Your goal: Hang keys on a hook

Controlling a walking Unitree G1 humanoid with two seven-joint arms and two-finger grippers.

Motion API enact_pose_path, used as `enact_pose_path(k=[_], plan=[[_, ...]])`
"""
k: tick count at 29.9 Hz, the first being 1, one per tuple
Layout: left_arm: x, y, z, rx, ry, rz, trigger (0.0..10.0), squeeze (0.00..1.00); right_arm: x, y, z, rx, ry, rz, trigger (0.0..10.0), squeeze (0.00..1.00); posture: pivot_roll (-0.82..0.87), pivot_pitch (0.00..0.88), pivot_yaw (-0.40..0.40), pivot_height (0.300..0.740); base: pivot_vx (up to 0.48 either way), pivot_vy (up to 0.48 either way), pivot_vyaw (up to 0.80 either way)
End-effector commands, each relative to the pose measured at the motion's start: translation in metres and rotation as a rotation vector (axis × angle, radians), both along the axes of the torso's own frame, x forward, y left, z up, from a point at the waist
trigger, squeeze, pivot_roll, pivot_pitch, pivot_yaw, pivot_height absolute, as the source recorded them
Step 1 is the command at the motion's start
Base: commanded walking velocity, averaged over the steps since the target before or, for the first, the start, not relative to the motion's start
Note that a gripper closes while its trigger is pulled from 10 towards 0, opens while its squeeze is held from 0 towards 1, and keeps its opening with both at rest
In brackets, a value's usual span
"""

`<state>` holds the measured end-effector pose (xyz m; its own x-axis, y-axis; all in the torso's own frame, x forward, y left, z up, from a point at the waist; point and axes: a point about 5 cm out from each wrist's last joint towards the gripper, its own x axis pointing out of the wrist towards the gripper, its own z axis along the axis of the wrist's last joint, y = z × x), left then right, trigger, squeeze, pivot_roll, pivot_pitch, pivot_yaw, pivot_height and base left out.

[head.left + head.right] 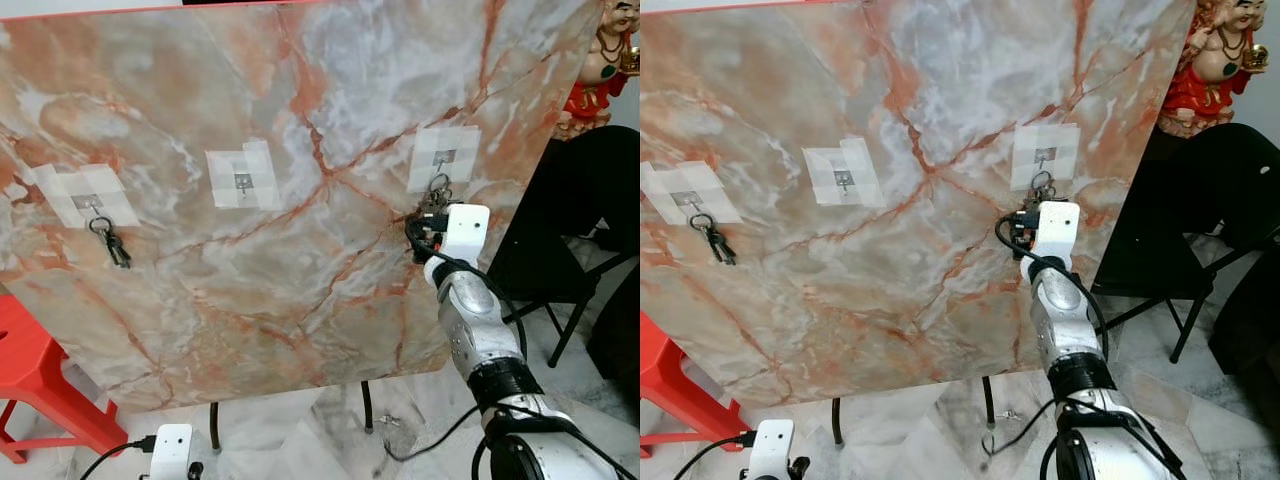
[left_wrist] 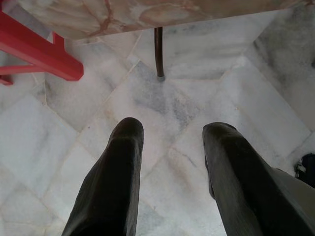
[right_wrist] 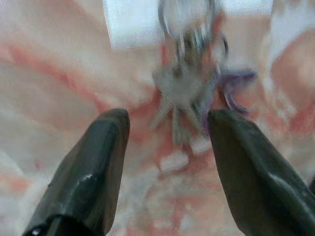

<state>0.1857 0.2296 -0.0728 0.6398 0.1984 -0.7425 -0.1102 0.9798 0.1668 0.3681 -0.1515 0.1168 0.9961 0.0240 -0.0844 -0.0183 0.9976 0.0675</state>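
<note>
A: Keys first. Where?

B: Bunch of keys [image 3: 184,96] hangs by its ring from the right hook [image 1: 443,157], on a taped white patch on the marble board [image 1: 300,120]. In the right wrist view the keys are blurred and dangle against the board, between the two black fingers but not touching either.

A: Right gripper?

B: Right gripper [image 3: 167,132] sits just below the bunch, fingers spread wide, gripping nothing. Fingertips point at the board, close to it.

A: Arm pose?

B: Right arm reaches up and forward from the lower right, forearm slanting toward the board, the white wrist camera box [image 1: 466,234] just under the keys. Black cable loops along the forearm.

A: Left side?

B: Left gripper [image 2: 170,147] hangs low over the pale tiled floor [image 2: 187,64], fingers apart, nothing between them.

A: Other stuff on the board?

B: Middle hook [image 1: 243,181] on its own taped patch, bare. Left hook [image 1: 92,203] carries a second set of keys [image 1: 112,242], dark, hanging down.

A: Surroundings?

B: Red stool [image 1: 40,390] at lower left, beside the board's edge. Thin dark legs [image 1: 214,425] under the board. Black folding chair [image 1: 570,260] to the right, and a red and gold figurine [image 1: 600,60] behind the board's upper right corner. Nothing stands between gripper and keys.
</note>
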Motion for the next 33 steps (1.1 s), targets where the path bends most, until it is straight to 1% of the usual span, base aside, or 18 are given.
enact_pose_path(k=[1,2,5,6,7,8,10,11,13,14,15,17,19,20,21,26,29,33], plan=[[-0.005,0.002,-0.003,-0.001,0.029,-0.001,10.0,0.00,-0.006,-0.003,-0.018,-0.005,0.073,-0.002,10.0,0.00,0.03,0.000,0.014,0.723,0.000,0.000,0.00],[-0.006,0.002,-0.003,-0.001,0.031,-0.001,10.0,0.00,-0.016,-0.009,-0.041,-0.014,0.159,-0.021,10.0,0.00,0.03,0.000,0.014,0.723,0.000,0.000,0.00],[-0.006,0.003,-0.003,0.000,0.033,0.000,10.0,0.00,-0.031,-0.017,-0.070,-0.020,0.282,-0.049,10.0,0.00,0.03,0.000,0.014,0.723,0.000,0.000,0.00],[-0.006,0.003,-0.003,0.000,0.034,0.003,10.0,0.00,-0.043,-0.021,-0.088,-0.008,0.355,-0.066,10.0,0.00,0.03,0.000,0.010,0.723,0.000,0.000,0.00],[-0.006,0.003,-0.003,0.000,0.034,0.005,10.0,0.00,-0.052,-0.022,-0.099,-0.003,0.408,-0.066,10.0,0.00,0.03,0.000,0.010,0.723,0.000,0.000,0.00],[-0.006,0.003,-0.003,0.000,0.034,0.005,10.0,0.00,-0.052,-0.022,-0.099,-0.003,0.408,-0.066,10.0,0.00,0.03,0.000,0.010,0.723,0.000,0.000,0.00],[-0.007,0.004,-0.003,-0.001,0.035,0.007,10.0,0.00,-0.065,-0.022,-0.115,0.010,0.483,-0.061,10.0,0.00,0.04,0.000,0.009,0.723,0.000,0.000,0.00],[-0.007,0.004,-0.003,-0.001,0.035,0.007,10.0,0.00,-0.065,-0.022,-0.115,0.010,0.483,-0.061,10.0,0.00,0.04,0.000,0.009,0.723,0.000,0.000,0.00],[-0.008,0.004,-0.003,-0.004,0.040,0.007,10.0,0.00,-0.082,-0.021,-0.133,0.005,0.566,-0.039,10.0,0.00,0.03,0.000,0.009,0.723,0.000,0.000,0.00],[-0.008,0.004,-0.004,-0.006,0.045,0.004,10.0,0.00,-0.097,-0.021,-0.146,0.002,0.630,-0.030,10.0,0.00,0.03,0.000,0.009,0.723,0.000,0.000,0.00],[-0.010,0.004,-0.005,-0.010,0.050,-0.002,10.0,0.00,-0.117,-0.021,-0.163,0.005,0.713,-0.027,10.0,0.00,0.03,0.000,0.007,0.723,0.000,0.000,0.00],[-0.010,0.003,-0.005,-0.015,0.053,-0.003,10.0,0.00,-0.131,-0.022,-0.172,0.015,0.759,-0.029,10.0,0.00,0.03,0.000,0.005,0.723,0.000,0.000,0.00],[-0.010,0.002,-0.005,-0.022,0.054,-0.007,10.0,0.00,-0.146,-0.025,-0.182,-0.014,0.813,-0.041,10.0,0.00,0.04,0.000,0.001,0.723,0.000,0.000,0.00],[-0.010,0.002,-0.005,-0.026,0.054,-0.008,10.0,0.00,-0.155,-0.028,-0.187,-0.010,0.843,-0.064,10.0,0.00,0.05,0.000,-0.001,0.723,0.000,0.000,0.00],[-0.010,0.001,-0.006,-0.028,0.055,-0.007,10.0,0.00,-0.165,-0.030,-0.193,0.018,0.875,-0.099,10.0,0.00,0.05,0.000,-0.003,0.723,0.000,0.000,0.00],[-0.010,-0.002,-0.007,-0.031,0.062,-0.010,10.0,0.00,-0.180,-0.027,-0.200,-0.024,0.917,-0.043,10.0,0.00,0.03,0.000,-0.002,0.723,0.000,0.000,0.00],[-0.010,-0.005,-0.008,-0.035,0.067,-0.014,10.0,0.00,-0.188,-0.030,-0.204,-0.014,0.939,-0.059,10.0,0.00,0.03,0.000,-0.008,0.723,0.000,0.000,0.00],[-0.010,-0.007,-0.008,-0.037,0.066,-0.011,10.0,0.00,-0.191,-0.034,-0.205,-0.018,0.944,-0.062,10.0,0.00,0.03,0.000,-0.011,0.723,0.000,0.000,0.00]])
